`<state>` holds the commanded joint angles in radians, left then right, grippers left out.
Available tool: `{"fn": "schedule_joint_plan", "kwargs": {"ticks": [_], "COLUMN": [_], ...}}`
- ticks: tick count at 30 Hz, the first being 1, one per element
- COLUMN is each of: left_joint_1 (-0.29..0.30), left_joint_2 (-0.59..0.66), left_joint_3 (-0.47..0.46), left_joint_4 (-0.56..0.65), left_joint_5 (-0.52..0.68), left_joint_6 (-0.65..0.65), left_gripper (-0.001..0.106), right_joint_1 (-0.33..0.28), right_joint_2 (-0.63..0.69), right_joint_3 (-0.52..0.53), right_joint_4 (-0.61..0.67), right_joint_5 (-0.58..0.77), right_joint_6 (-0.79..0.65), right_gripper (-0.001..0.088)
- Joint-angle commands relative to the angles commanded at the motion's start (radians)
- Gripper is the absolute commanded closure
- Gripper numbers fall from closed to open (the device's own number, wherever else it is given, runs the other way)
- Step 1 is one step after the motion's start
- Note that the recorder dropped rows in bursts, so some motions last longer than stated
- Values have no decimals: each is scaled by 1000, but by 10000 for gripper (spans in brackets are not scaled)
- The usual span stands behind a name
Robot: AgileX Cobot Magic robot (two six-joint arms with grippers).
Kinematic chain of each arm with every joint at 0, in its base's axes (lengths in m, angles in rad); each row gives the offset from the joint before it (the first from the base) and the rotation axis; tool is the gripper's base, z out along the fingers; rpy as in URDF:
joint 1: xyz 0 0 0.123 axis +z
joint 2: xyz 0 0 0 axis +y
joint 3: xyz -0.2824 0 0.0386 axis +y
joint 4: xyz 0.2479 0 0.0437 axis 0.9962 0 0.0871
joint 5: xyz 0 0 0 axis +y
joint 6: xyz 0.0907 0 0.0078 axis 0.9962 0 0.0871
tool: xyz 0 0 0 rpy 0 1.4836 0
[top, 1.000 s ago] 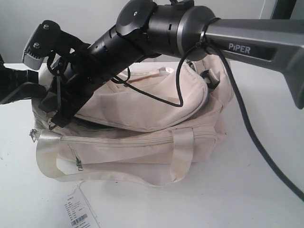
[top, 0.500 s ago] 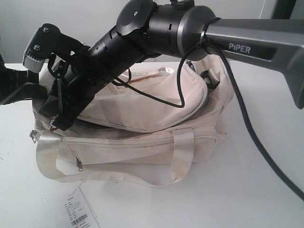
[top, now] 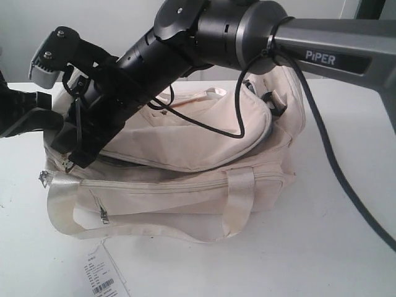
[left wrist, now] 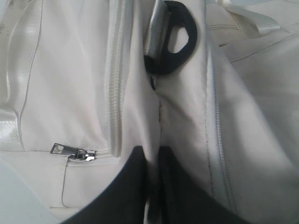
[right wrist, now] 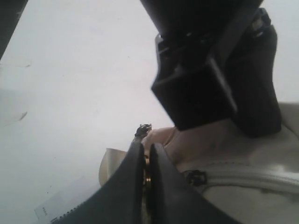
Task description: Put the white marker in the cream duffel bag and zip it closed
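- Exterior view: the cream duffel bag [top: 185, 192] lay on the white table [top: 328, 247], its curved top flap gaping along the front.
- Left gripper [left wrist: 152, 156]: fingers closed, pinching a fold of the bag's fabric near a black buckle [left wrist: 170, 44].
- Right gripper [right wrist: 147, 151]: fingers pressed together at the bag's end zipper; whether anything was held could not be told.

Our right claw [top: 72, 162] is boxed in at the bag's end: the cream duffel bag [top: 185, 192] lies under it and the left claw [top: 49, 120] just beside it. 1 cable [top: 216, 129] sags behind it over the flap [top: 185, 145]. Past its tips, the table [top: 309, 247] lies open, bar 1 paper tag [top: 105, 278].
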<state>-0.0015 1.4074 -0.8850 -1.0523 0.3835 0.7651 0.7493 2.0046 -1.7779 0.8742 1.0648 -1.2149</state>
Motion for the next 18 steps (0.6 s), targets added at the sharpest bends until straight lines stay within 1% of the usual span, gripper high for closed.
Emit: {"fn": "schedule_joint_plan", "kwargs": {"ticks": [11, 18], "left_joint_1": [0, 0], "left_joint_2": [0, 0], "left_joint_3": [0, 0], "left_joint_4": [0, 0], "left_joint_5": [-6, -12], "left_joint_6": [0, 0], "left_gripper": [1053, 1053], "right_joint_1": [0, 0], "right_joint_2": [-3, -13], "right_joint_3": [0, 0], "right_joint_4": [-42, -46], "right_joint_5": [34, 55], "right_joint_6": [53, 61], "right_gripper": [868, 868]}}
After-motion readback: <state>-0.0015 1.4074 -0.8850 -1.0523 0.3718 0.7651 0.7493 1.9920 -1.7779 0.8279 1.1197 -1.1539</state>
